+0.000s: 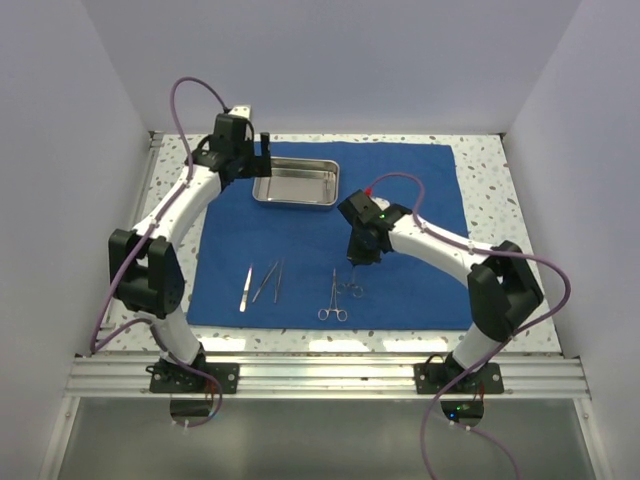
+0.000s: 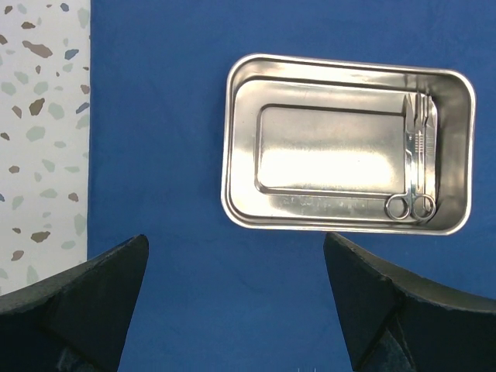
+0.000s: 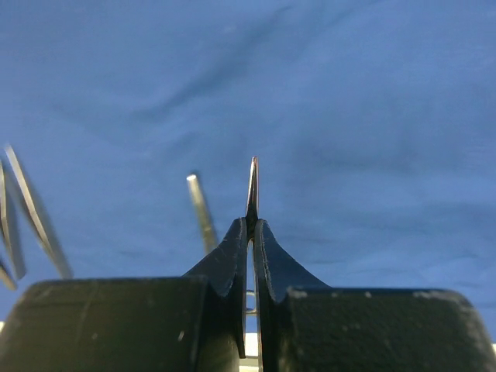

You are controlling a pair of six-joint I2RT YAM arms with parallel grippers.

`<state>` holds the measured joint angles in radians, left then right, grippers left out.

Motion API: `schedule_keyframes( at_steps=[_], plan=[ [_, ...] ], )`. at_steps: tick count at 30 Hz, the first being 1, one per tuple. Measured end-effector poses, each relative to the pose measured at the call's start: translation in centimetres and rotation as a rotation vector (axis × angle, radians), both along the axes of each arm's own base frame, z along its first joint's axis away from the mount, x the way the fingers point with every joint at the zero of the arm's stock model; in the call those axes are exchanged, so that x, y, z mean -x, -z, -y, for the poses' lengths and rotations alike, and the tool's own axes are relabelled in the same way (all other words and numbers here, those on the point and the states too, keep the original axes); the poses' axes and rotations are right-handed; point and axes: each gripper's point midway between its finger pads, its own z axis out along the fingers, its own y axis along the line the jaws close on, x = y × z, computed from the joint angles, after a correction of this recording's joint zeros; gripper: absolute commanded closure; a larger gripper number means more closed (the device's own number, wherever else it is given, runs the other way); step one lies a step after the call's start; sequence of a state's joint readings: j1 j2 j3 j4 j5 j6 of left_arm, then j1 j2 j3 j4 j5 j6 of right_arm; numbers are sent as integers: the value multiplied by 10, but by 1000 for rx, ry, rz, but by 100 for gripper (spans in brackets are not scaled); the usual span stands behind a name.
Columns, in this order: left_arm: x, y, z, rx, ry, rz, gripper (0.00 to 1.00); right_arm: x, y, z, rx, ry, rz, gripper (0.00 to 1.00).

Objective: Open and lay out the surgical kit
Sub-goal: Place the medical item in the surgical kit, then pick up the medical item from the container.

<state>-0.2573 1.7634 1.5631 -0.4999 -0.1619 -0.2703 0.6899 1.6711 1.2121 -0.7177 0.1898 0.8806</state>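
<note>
Tray [image 1: 295, 182] apparently near far cloth [image 1: 300, 250] edge

Royal-blue cloth [image 1: 400, 200], shiny silver tray [image 2: 333, 151], white tabletop [image 2: 43, 116] with multicoloured speckles

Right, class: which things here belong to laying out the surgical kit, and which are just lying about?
Job: blue cloth, steel tray, scissors, tweezers, loose clamp, held clamp in right claw.
Lying about: speckled table, purple cable.

White walls [image 1: 330, 60], speckled terrazzo tabletop [image 1: 490, 190]
</note>
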Motion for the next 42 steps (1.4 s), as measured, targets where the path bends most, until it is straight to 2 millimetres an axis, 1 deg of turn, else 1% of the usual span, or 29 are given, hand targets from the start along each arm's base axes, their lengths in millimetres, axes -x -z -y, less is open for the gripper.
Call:
schedule_keyframes(
  at_steps=[3,5,8,11,12,14,15,16,17,19,21,22,23,26,29,31,33,34,36,38,40,42],
  plan=[
    [3,1,3,-4,6,-9,0,2,1,-14,-15,-31,18,100],
    [4,0,5,-5,10,-11,0,5,8,-22,-17,-53,21,100],
    [3,-5,11,-4,21,-4,0,13,29,-27,-6,-82,10,100],
    [2,-10,19,-3,35,5,0,24,55,-24,22,-105,-18,100],
    [1,-12,23,-2,41,9,0,24,60,-24,27,-110,-21,100],
    [0,-14,29,1,48,13,0,20,58,-27,19,-125,1,55],
    [-1,-15,31,4,49,16,0,19,58,-28,15,-130,4,35],
    [-2,-16,33,5,49,18,0,16,55,-31,4,-138,20,8],
    [-3,-16,36,10,49,20,0,13,52,-34,-5,-150,41,1],
    [-7,-17,39,17,47,22,0,11,44,-35,-4,-178,70,1],
    [-12,-16,43,19,52,24,0,8,29,-32,-3,-186,103,1],
    [-16,-15,46,19,54,25,1,7,18,-31,-4,-190,122,1],
    [-21,-13,49,18,57,26,1,5,4,-29,-3,-194,143,1],
    [-37,-1,66,8,71,23,2,-4,-48,-28,-34,-194,247,1],
    [-54,26,90,-4,98,1,3,-9,-116,-20,-80,-185,380,1],
    [-62,49,102,-14,111,-26,3,-6,-159,-10,-103,-171,462,1],
    [-69,74,113,-26,123,-55,4,-1,-193,5,-114,-152,528,1],
    [-71,87,117,-33,127,-71,4,3,-206,12,-114,-143,552,1],
    [-76,108,122,-44,132,-97,4,12,-222,28,-105,-128,581,1],
    [-80,125,126,-53,132,-112,4,20,-228,43,-85,-114,589,1],
    [-85,135,130,-60,132,-114,4,27,-229,56,-57,-104,584,1],
    [-87,139,134,-65,133,-111,4,34,-225,66,-27,-99,567,1]
  ],
)
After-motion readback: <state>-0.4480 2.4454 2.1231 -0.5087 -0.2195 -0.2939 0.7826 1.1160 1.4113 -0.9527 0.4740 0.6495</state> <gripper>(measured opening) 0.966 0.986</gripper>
